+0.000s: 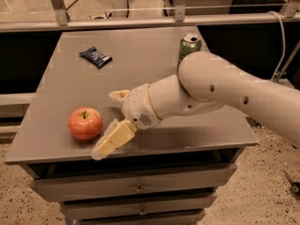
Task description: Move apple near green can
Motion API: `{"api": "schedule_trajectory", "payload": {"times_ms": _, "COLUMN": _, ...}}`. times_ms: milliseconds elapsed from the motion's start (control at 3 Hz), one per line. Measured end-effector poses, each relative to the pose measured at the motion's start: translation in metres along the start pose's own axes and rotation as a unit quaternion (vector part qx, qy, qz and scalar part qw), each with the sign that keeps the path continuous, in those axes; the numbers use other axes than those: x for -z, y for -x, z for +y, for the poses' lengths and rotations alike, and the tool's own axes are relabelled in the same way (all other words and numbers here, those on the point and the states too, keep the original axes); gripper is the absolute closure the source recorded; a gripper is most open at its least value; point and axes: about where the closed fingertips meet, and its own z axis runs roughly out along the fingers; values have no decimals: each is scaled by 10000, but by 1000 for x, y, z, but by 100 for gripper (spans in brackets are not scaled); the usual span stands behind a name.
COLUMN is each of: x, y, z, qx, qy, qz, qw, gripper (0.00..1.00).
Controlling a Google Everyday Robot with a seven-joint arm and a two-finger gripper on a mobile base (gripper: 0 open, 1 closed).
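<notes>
Near the front-left corner of the counter (154, 64), the apple (85, 123) sits stem up, untouched. The gripper (105, 124) is just to its right, low over the surface, jaws spread wide. One finger sits behind and to the right of the apple, the other reaches toward the front edge beside it. The apple is at the mouth of the gap, not yet between the fingers, and no contact is visible. The green can (189, 45) stands at the back-right, well apart from the apple, its lower part hidden behind the arm. A dark snack packet (95, 56) lies back-left, out of the way.

Likely step: approach/pre-grasp, none of the transfer done yet. The next move calls for pushing the gripper left until the apple is centred between the fingers, then closing. The front finger looks close to the counter edge, so alignment matters. Round fruit can roll away leftward if nudged off-centre. After that: lift, carry back-right, set down beside the can without knocking it.
</notes>
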Motion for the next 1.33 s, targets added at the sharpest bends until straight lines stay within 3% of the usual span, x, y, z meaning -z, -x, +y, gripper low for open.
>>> {"api": "schedule_trajectory", "payload": {"times_ms": 333, "x": -15, "y": 11, "z": 2, "qx": -12, "qy": 29, "qz": -306, "qw": 9995, "gripper": 5}}
{"api": "schedule_trajectory", "payload": {"times_ms": 667, "x": -29, "y": 17, "z": 10, "qx": -22, "qy": 36, "qz": -417, "qw": 9991, "gripper": 18}}
{"api": "schedule_trajectory", "payload": {"times_ms": 1333, "x": -37, "y": 20, "z": 16, "qx": -142, "qy": -64, "qz": -459, "qw": 9988, "gripper": 64}}
